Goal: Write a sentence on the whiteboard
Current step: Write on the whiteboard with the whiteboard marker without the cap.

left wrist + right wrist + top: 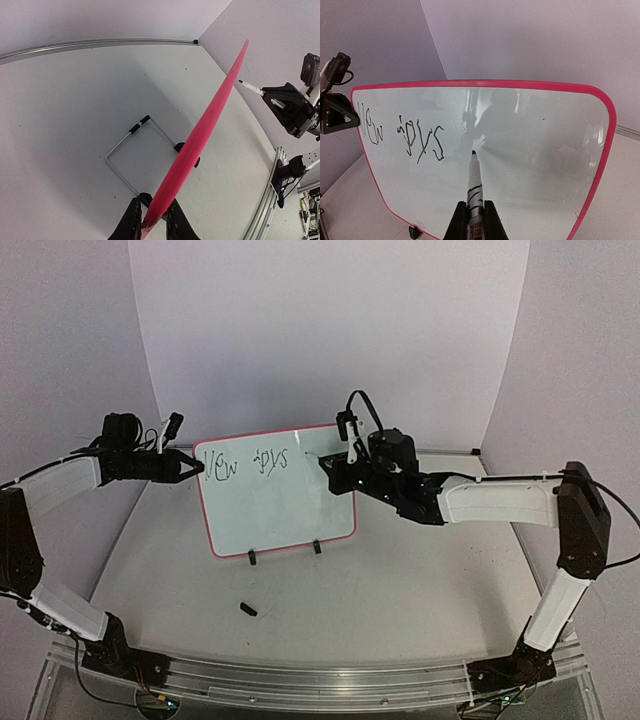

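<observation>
The whiteboard (280,505) stands upright on two black feet at mid-table, pink-rimmed. It also shows in the right wrist view (520,150) and edge-on in the left wrist view (205,125). The sentence (243,465) reads "New joys" in one black line at the upper left, also seen in the right wrist view (402,137). My left gripper (197,471) is shut on the board's upper left edge (152,220). My right gripper (333,468) is shut on a black marker (474,185). The marker tip sits just off the board, right of "joys".
A small black marker cap (248,609) lies on the table in front of the board. A wire stand (127,157) props the board from behind. A metal rail (300,680) runs along the near edge. White walls close the back and sides.
</observation>
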{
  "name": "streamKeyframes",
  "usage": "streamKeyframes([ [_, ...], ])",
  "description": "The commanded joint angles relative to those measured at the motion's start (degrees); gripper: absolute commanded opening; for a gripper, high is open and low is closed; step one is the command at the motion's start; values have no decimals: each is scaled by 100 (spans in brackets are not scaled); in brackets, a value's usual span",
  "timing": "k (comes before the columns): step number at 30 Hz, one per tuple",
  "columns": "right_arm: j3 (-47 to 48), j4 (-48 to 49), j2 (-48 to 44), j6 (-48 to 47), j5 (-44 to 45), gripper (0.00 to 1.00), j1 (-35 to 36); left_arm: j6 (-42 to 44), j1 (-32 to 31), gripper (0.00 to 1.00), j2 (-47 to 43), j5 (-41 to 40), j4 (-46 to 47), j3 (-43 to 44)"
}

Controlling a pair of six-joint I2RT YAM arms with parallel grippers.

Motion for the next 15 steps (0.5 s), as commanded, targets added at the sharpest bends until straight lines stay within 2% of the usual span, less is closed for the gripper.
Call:
streamKeyframes([
  [1, 319, 301, 180, -68, 167, 0, 12, 80, 5, 15, 37, -106, -215, 198],
  [7, 383, 322, 299, -31, 262, 0, 17, 89, 9, 15, 37, -121, -226, 195],
  [15, 245, 322, 219, 56, 800, 0, 10, 95, 6, 14, 42, -123, -226, 198],
])
